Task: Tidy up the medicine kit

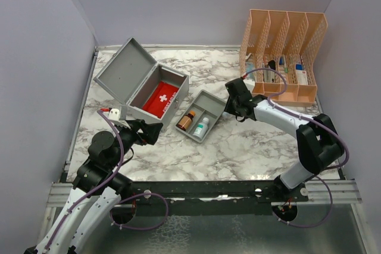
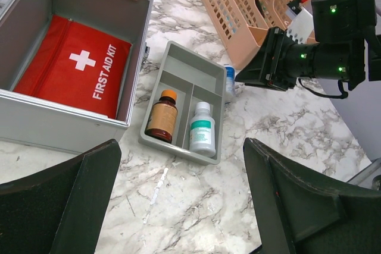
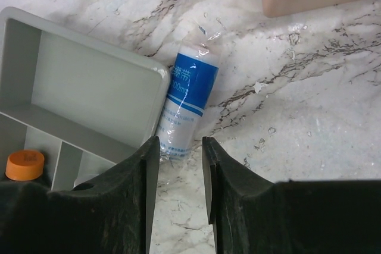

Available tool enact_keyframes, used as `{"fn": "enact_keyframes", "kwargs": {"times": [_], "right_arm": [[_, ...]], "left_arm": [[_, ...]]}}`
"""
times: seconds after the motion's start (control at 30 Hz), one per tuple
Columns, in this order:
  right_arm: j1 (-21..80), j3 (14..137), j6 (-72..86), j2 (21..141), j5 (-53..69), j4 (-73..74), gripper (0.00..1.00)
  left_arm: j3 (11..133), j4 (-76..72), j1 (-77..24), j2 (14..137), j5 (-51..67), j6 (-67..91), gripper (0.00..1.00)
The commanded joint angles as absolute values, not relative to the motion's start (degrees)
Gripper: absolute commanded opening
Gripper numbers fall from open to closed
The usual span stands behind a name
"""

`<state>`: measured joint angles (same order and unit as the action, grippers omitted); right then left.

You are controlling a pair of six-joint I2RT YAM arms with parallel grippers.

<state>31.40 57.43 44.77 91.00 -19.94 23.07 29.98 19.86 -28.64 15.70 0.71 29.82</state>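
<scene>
The medicine kit (image 1: 128, 72) is a grey metal case standing open at the back left, with a red first aid pouch (image 1: 161, 99) inside; both also show in the left wrist view (image 2: 71, 66). Its grey divided tray (image 1: 208, 102) lies out on the table and holds a brown bottle (image 2: 162, 117) and a white bottle (image 2: 202, 129). A blue and white wrapped roll (image 3: 187, 102) lies on the table against the tray's edge (image 3: 89, 87). My right gripper (image 3: 177, 150) is open, its tips either side of the roll's near end. My left gripper (image 2: 181, 147) is open wide and empty, to the left of the tray.
A peach slotted organizer (image 1: 284, 46) with several small items stands at the back right, just behind my right gripper (image 1: 231, 105). Grey walls close the table in on three sides. My left gripper (image 1: 152, 132) hovers near the case's front corner.
</scene>
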Motion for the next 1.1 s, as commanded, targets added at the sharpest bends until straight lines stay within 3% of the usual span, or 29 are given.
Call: {"fn": "enact_keyframes", "kwargs": {"times": [0.0,0.73,1.07], "right_arm": [[30.48,56.90,43.52,92.37,-18.65,19.02,0.35],[28.18,54.64,42.89,98.37,-12.50,15.30,0.41],[27.24,53.27,41.95,94.35,-12.71,15.16,0.22]], "left_arm": [[30.29,19.93,-28.74,15.30,-0.78,29.73,0.88],[30.28,19.85,-28.74,16.17,-0.33,29.84,0.88],[30.28,19.73,-28.74,16.39,-0.48,29.62,0.87]]}}
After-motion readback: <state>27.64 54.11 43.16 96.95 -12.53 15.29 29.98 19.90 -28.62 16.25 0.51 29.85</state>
